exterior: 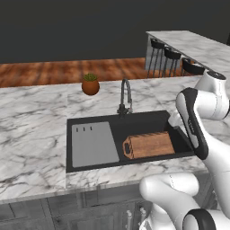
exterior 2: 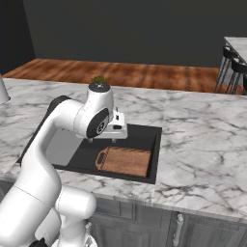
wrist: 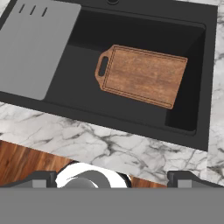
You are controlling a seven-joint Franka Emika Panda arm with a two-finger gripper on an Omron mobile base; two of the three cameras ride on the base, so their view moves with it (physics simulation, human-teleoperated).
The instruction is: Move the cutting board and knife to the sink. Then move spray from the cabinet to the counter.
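Note:
The reddish-brown cutting board (exterior: 150,144) (exterior 2: 126,161) (wrist: 144,75) lies flat in the right half of the dark sink (exterior: 112,120) (exterior 2: 157,144) (wrist: 211,87), its handle pointing left. My gripper (exterior 2: 102,140) (wrist: 114,180) hangs above the sink, over its near side, in front of the board. It is open, with nothing between its fingers. The white marble counter (exterior: 31,134) (exterior 2: 202,140) (wrist: 109,144) surrounds the sink. The knife and the spray are out of view.
A grey drain plate (exterior: 93,143) (wrist: 35,43) covers the sink's left part. A curved faucet (exterior: 126,95) rises behind the basin, and a potted plant (exterior: 90,84) stands farther back. Dark bar stools (exterior: 171,56) line a second marble top at the back right.

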